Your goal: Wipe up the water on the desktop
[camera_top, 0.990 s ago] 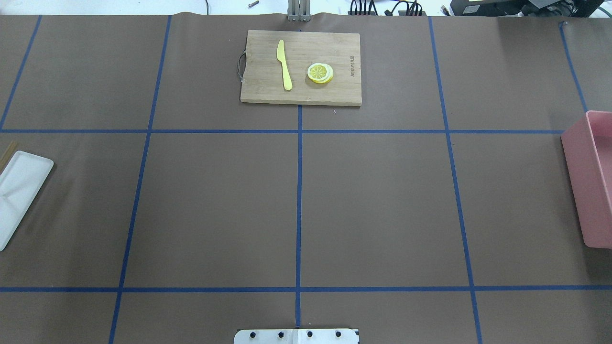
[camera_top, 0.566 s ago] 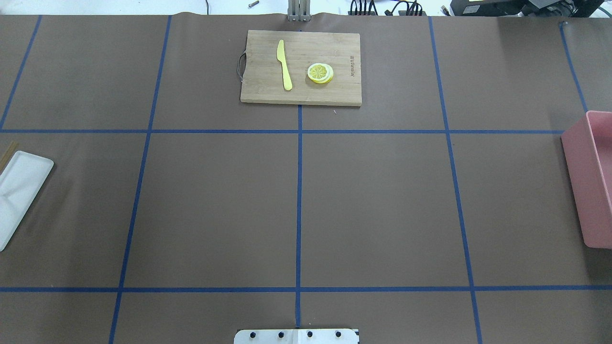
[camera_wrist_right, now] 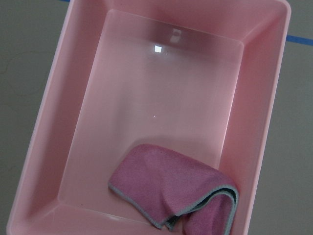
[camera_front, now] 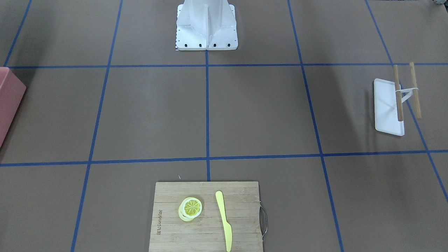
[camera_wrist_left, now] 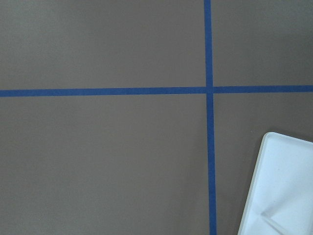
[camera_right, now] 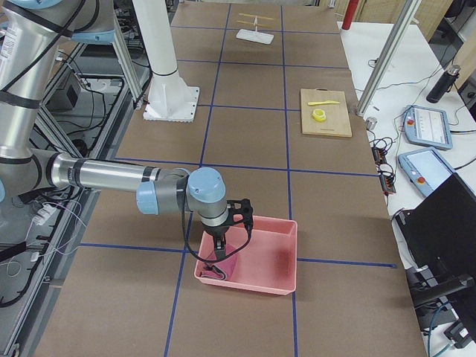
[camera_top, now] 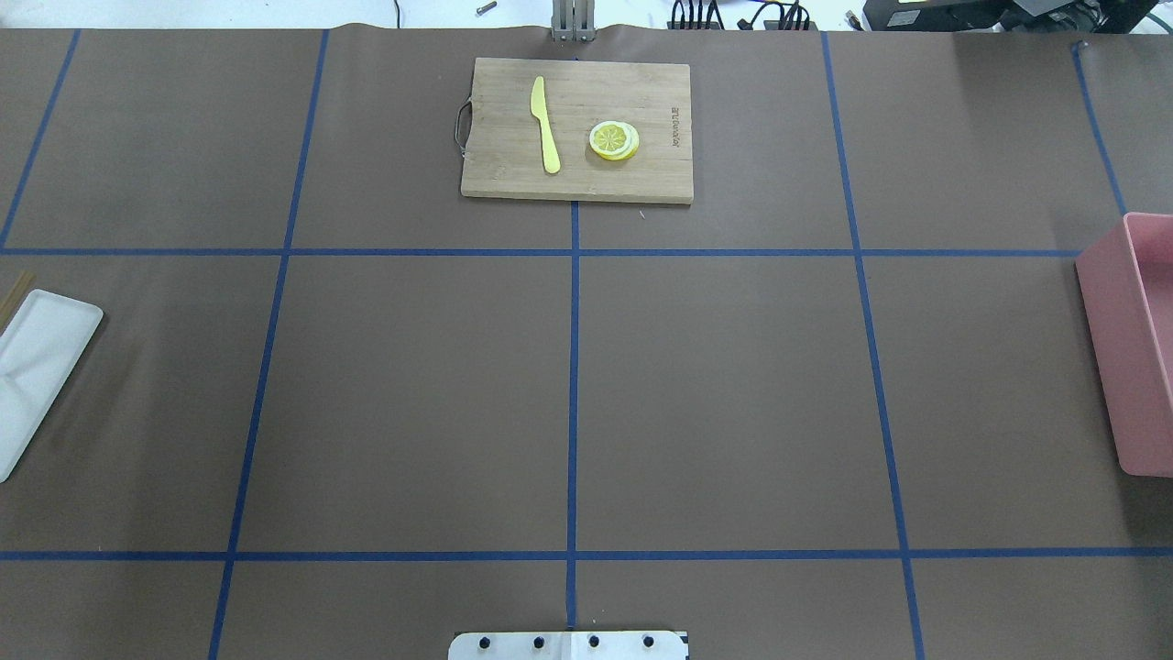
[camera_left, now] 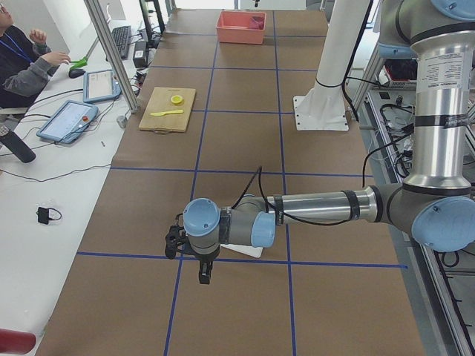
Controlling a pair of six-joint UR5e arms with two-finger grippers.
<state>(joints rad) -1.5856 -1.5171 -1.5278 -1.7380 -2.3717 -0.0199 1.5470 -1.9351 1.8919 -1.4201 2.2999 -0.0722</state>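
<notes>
The desktop (camera_top: 412, 394) is brown with blue tape lines, and I see no water on it in any view. A pink cloth (camera_wrist_right: 171, 188) lies crumpled in the pink bin (camera_wrist_right: 63, 122) at the table's right end. My right gripper (camera_right: 216, 260) hangs over that bin (camera_right: 256, 281), right above the cloth (camera_right: 229, 262); it is open. My left gripper (camera_left: 204, 276) hovers low over the desktop (camera_left: 223, 148) beside a white tray (camera_left: 241, 251); it is open. Neither gripper's fingers show in the wrist views.
A bamboo cutting board (camera_top: 577, 128) at the far middle holds a yellow knife (camera_top: 545, 124) and lemon slices (camera_top: 614, 140). The white tray (camera_top: 37, 367) lies at the left edge, with two wooden sticks (camera_front: 397, 94) across it. The pink bin (camera_top: 1132, 348) is at the right edge.
</notes>
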